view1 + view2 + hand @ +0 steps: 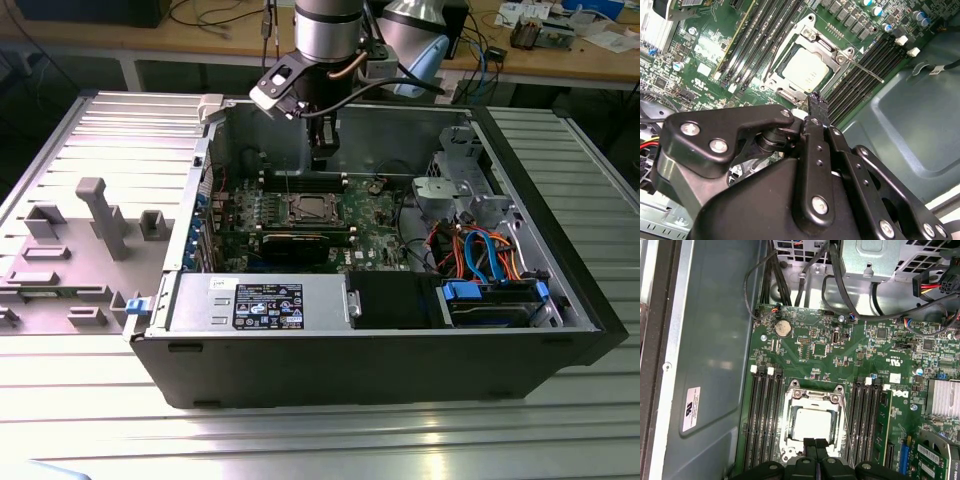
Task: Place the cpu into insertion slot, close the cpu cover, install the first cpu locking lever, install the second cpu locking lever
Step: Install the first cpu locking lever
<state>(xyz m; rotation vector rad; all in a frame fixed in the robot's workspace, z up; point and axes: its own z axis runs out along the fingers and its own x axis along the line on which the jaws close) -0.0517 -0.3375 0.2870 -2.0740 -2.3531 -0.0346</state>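
Table: a ribbed metal table [300, 440] carried the whole set-up, with a grey fixture [100, 220] on the exterior view's left.
Computer case: the open black computer case [400, 360] lay on its side at the middle of the table, its inside facing up.
Arm: the robot arm [325, 30] came down from the far side, over the far half of the case.
Motherboard: the green motherboard [375, 215] lay flat on the case floor, below the arm.
Gripper: the gripper [815, 444] hung just above the socket area, apart from the board. Its fingertips [810, 443] were pinched together and held nothing.
Insertion slot: the insertion slot [771, 80] sat between two banks of black memory slots [762, 425], towards the exterior view's left of the board.
Cpu cover: the cpu cover [815, 45] lay flat over the slot, framing the chip.
Cpu: the cpu [807, 70] rested inside the slot, silver top up, showing through the cover's cut-out.
Locking lever: one thin locking lever [865, 71] jutted out from the socket corner across the memory slots, seemingly not latched.
Other lever: whether it was latched could not be told.
Done: placing the chip and closing the cover looked complete.
Left: at least one lever seemed to need locking down.
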